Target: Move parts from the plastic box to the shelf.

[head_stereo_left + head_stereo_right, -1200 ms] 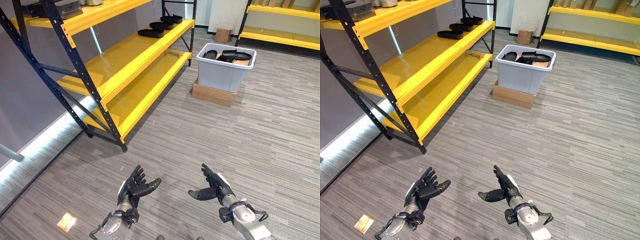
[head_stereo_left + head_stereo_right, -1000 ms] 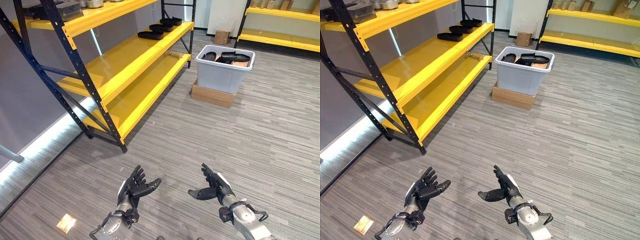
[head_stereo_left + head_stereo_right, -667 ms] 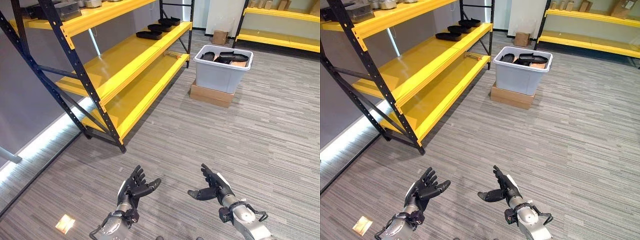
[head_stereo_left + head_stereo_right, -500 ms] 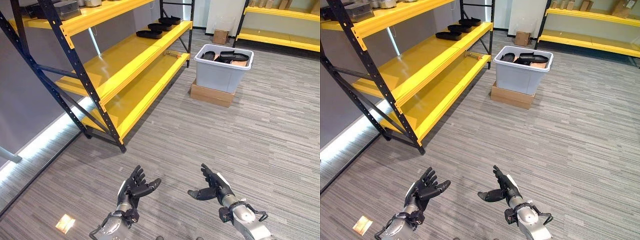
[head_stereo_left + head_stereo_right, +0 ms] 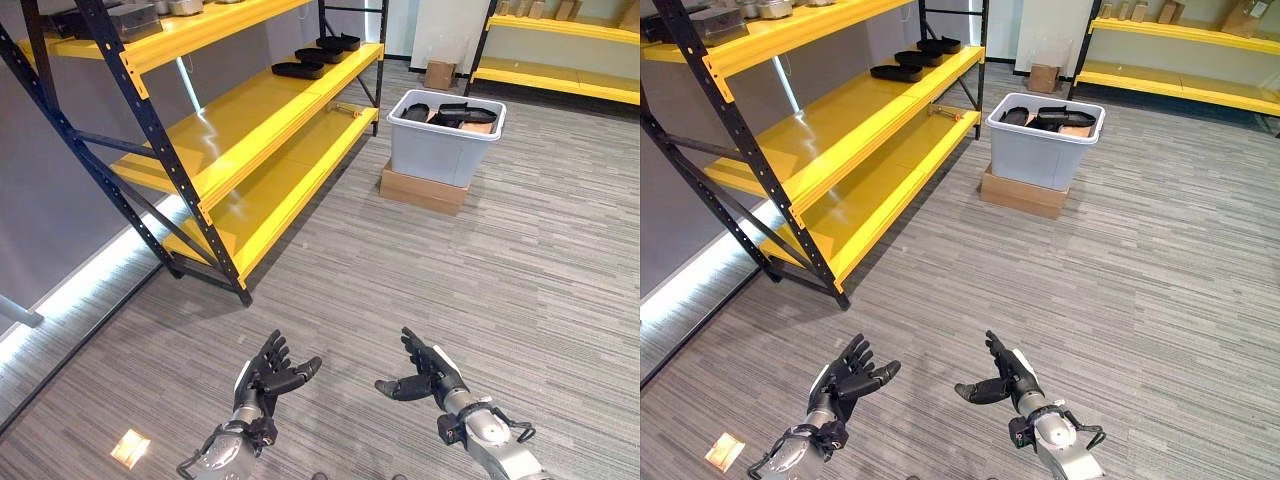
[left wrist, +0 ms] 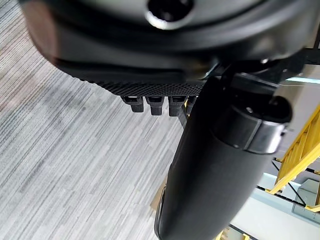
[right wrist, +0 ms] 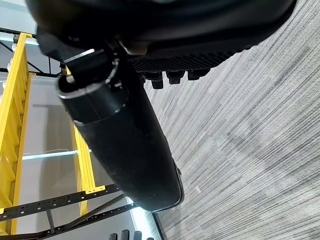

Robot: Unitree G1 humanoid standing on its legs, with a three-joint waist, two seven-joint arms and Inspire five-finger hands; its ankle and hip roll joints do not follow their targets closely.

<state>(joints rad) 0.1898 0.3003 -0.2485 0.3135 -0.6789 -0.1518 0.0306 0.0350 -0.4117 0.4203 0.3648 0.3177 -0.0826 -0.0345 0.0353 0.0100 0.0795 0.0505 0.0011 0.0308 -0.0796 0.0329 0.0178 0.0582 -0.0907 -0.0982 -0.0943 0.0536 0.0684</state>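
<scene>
The parts (image 5: 455,112) lay dark and heaped in the plastic box (image 5: 444,135), which stood well away across the grey floor (image 5: 480,270) on a flat cardboard box (image 5: 424,189); that perch lifted its rim, which would probably spare the robot some stooping. Just left of it ran the shelf (image 5: 262,110), yellow boards in a dark frame, and on the far end of its middle board a few black parts (image 5: 318,57) were lined up in a row, so the job looked part done. Farther boxes on the top board were too small to identify.

Near the robot, both hands hung low over bare floor, far from box and shelf alike. The left hand (image 5: 268,373) and the right hand (image 5: 424,373) faced each other, palms inward, fingers spread loosely and thumbs out, holding nothing. That posture suited an approach: empty and ready to take a part from both sides once the box was reached.
</scene>
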